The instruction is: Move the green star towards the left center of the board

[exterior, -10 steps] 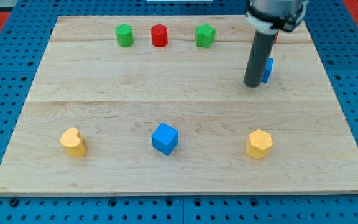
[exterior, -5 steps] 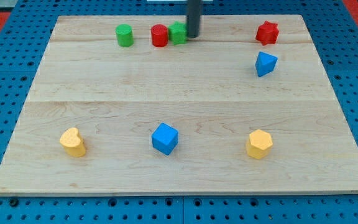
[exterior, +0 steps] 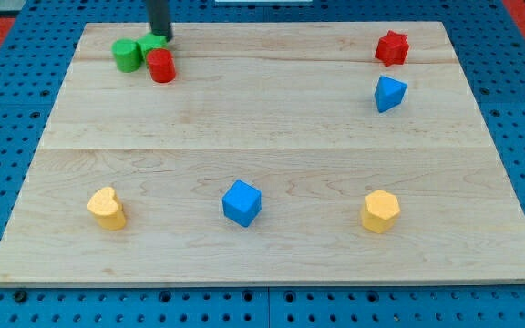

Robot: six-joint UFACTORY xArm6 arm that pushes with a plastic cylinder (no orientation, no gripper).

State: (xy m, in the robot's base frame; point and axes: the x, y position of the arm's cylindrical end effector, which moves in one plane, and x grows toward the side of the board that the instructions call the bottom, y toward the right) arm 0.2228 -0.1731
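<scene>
Our bare rod holds nothing, my tip (exterior: 161, 36) touching the far right side of the green star (exterior: 150, 45) at the board's far left, so left center lies nearer us, beyond the red cylinder (exterior: 161, 66).

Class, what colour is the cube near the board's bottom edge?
Blue: the cube, clearest in the camera view.

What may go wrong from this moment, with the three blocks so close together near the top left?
The green star touches both the green cylinder and the red cylinder, so another push from my tip, at the star's upper right, would probably drag them along. The cluster lies near the board's top edge, so a block might slide off.
</scene>
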